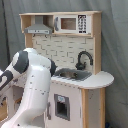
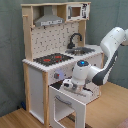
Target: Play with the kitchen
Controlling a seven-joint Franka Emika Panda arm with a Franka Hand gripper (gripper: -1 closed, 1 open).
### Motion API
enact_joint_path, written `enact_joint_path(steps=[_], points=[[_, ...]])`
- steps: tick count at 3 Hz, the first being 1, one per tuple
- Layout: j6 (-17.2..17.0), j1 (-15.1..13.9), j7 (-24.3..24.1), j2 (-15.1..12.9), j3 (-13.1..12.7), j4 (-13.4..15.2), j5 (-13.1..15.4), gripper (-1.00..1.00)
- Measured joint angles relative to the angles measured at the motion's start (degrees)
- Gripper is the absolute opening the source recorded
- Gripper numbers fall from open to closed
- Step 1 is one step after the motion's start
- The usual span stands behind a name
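Item: kitchen [image 2: 50,65], tall toy unit in white and light wood, stood on a wood floor [image 2: 15,119] against a grey curtain [image 1: 114,45] in both exterior views; stovetop [image 2: 52,58], sink [image 1: 74,75] and black faucet [image 1: 84,59] along the top, hood [image 1: 38,29] and microwave [image 1: 70,23] above. Oven door [image 2: 70,102] hung open and stood upright, out toward the second exterior view's right; the arm [image 2: 107,55] reached over it, its gripper [image 2: 75,89] low behind the door, at its inner face; whether the fingers were spread or pinching could not be told. Handling, by judgement: rigid panels, light for its bulk, liable to tip or slide if pulled hard; hinged door and small knobs [image 2: 59,75] the weak parts; best hold the door's free edge. Room: open floor ahead of the door; the top's overhang close above the wrist.
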State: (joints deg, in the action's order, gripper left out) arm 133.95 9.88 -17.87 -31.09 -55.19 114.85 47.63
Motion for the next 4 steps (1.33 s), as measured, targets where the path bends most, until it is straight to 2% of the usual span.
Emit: enact_joint_path(steps=[1,2,3,4], points=[[-5.5,0.7,0.0,1.9,-1.6,-1.0,0.8,-1.0],[-10.5,0.6,-0.3,4.7,-2.8,-0.1,0.8,-1.0],[-14.6,0.2,-0.3,7.7,-3.7,2.5,0.4,-1.0],[-19.1,-0.2,0.6,10.5,-4.6,3.8,-0.7,-1.0]])
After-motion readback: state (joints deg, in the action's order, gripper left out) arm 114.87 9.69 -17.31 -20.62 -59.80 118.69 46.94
